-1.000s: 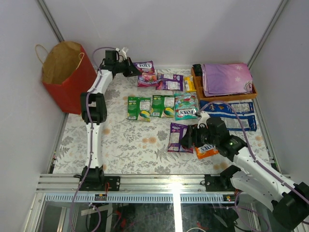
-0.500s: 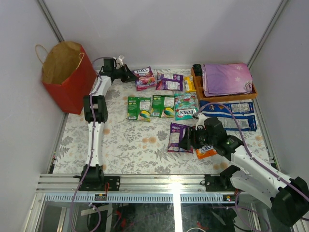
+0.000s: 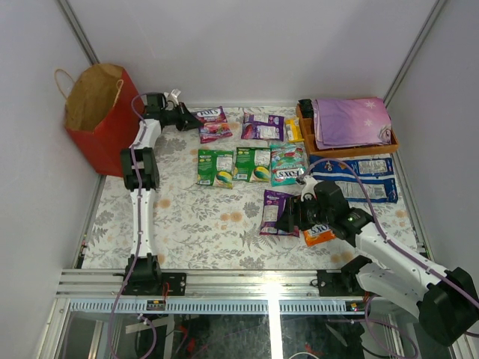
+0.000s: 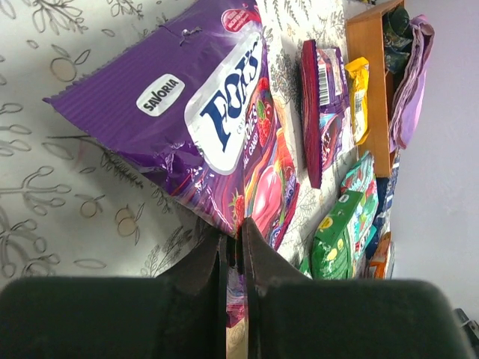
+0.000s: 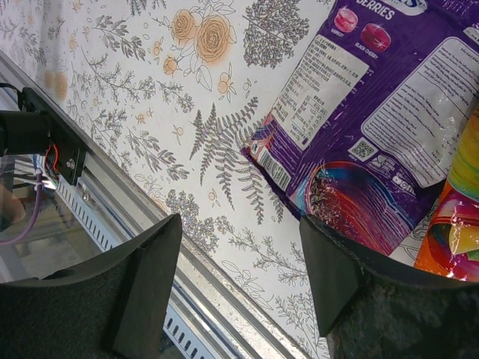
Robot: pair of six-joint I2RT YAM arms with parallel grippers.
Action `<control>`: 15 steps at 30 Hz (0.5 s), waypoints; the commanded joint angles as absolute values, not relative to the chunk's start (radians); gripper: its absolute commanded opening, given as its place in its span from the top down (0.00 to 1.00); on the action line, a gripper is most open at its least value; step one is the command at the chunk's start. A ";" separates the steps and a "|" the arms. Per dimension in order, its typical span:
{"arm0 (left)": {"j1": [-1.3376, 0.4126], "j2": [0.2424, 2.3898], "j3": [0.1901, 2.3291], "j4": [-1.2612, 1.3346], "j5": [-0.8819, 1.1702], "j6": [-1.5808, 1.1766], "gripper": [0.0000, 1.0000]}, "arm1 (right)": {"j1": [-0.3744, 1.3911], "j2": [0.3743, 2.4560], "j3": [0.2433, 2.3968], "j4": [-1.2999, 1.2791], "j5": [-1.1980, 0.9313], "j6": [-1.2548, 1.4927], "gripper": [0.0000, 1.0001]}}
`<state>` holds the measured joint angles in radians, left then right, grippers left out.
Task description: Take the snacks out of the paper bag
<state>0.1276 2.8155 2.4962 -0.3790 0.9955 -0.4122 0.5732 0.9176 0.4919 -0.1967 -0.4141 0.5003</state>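
Paper bag [image 3: 105, 138]: red, upright, mouth open on its brown inner side; just behind the left end effector [image 4: 233, 238].
Wooden tray [image 3: 352, 153]: holds a folded purple star cloth [image 3: 352, 120]; well beyond the right end effector [image 5: 239, 224].
Left end effector: fingers together, clamped on the edge of a purple FOX'S packet [image 4: 217, 112] that reaches out ahead of it.
Right end effector: fingers apart above the desk [image 3: 202, 224]; a purple berries packet [image 5: 374, 112] lies just ahead.
Desk: floral cover; green packets [image 3: 217, 166] lie flat between the two end effectors.
Room: white walls [image 3: 262, 45].
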 commanded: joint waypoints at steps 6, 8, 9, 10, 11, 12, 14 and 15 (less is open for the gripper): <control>0.122 2.767 2.504 -0.508 1.062 -0.241 1.00 | 0.569 0.936 0.489 -0.128 -0.462 0.507 0.29; 0.106 2.753 2.486 -0.557 1.017 -0.177 1.00 | 0.569 0.941 0.491 -0.125 -0.465 0.506 0.29; 0.100 2.744 2.474 -0.569 0.992 -0.158 1.00 | 0.569 0.944 0.491 -0.124 -0.467 0.505 0.29; 0.093 2.738 2.466 -0.574 0.972 -0.146 1.00 | 0.569 0.948 0.493 -0.124 -0.469 0.505 0.29; 0.090 2.735 2.465 -0.578 0.957 -0.142 1.00 | 0.569 0.950 0.494 -0.124 -0.470 0.506 0.29; 0.089 2.734 2.467 -0.576 0.931 -0.144 0.99 | 0.569 0.952 0.495 -0.124 -0.473 0.504 0.29; 0.088 2.720 2.457 -0.563 0.897 -0.152 0.91 | 0.569 0.952 0.495 -0.128 -0.476 0.503 0.29; 0.087 2.707 2.448 -0.554 0.868 -0.157 0.85 | 0.569 0.950 0.495 -0.130 -0.477 0.503 0.29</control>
